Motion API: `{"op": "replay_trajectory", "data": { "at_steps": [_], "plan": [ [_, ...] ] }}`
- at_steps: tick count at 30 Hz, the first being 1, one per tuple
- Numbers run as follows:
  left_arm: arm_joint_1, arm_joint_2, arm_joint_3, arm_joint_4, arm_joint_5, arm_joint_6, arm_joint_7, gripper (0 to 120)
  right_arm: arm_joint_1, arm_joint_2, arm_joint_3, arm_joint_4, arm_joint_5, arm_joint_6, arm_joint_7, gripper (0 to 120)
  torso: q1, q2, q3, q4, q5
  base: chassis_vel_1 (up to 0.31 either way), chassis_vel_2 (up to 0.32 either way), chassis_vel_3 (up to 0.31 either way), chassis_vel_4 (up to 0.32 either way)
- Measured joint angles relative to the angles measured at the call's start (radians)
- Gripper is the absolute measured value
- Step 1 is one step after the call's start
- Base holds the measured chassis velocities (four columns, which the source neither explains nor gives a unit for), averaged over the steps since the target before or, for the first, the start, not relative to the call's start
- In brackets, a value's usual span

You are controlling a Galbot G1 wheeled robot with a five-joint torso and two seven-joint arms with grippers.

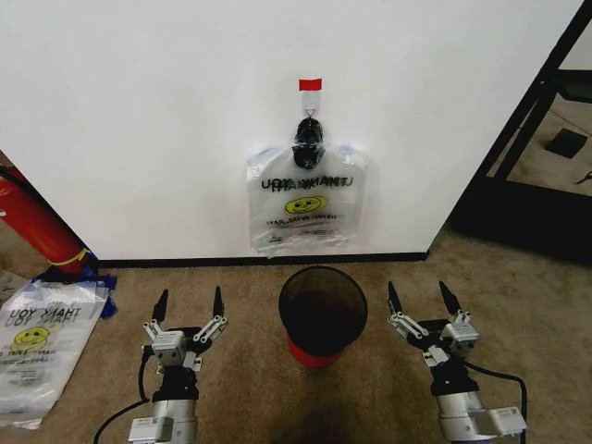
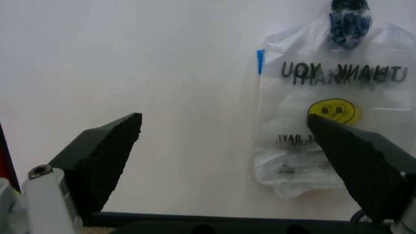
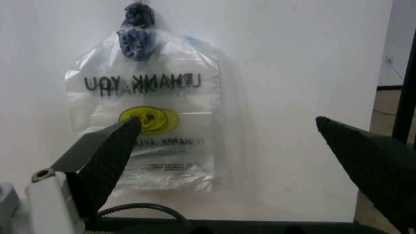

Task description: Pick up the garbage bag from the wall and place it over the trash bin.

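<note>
The garbage bag (image 1: 306, 202), see-through with a yellow smiley and black print, hangs flat on the white wall (image 1: 166, 120) from a black clip (image 1: 308, 134) under a red tape strip (image 1: 310, 84). It also shows as the garbage bag (image 2: 325, 112) and the garbage bag (image 3: 146, 122) in the wrist views. The black trash bin (image 1: 323, 313) with a red base stands on the carpet just below the bag. My left gripper (image 1: 190, 308) is open to the left of the bin. My right gripper (image 1: 424, 300) is open to its right. Both are raised and empty.
Other bags of the same print (image 1: 42, 347) lie on the carpet at the far left, beside a red cylinder (image 1: 37, 227). A black frame (image 1: 532, 120) stands at the right. A black baseboard (image 1: 185, 262) runs along the wall's foot.
</note>
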Motion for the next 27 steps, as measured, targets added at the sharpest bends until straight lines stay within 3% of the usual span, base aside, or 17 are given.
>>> {"op": "replay_trajectory", "data": {
  "at_steps": [20,23,27],
  "plan": [
    [-0.003,0.002,-0.001,0.010,-0.001,0.002,0.001,100,0.034,-0.020,-0.010,-0.031,-0.017,-0.011,0.004,100,0.000,0.000,0.000,-0.0001,0.0000,0.000,0.000,0.000,0.000],
    [-0.004,0.001,0.001,0.016,0.000,0.002,0.002,100,0.055,-0.038,-0.013,-0.035,-0.005,-0.020,-0.001,100,0.000,0.000,0.000,-0.0001,0.0000,0.000,0.000,0.000,0.000],
    [-0.001,0.002,0.002,0.023,0.006,0.002,0.003,100,0.182,-0.147,-0.039,-0.059,0.141,-0.070,-0.055,100,0.000,0.000,0.000,0.0002,-0.0001,0.000,0.000,0.000,0.000]
  ]
}}
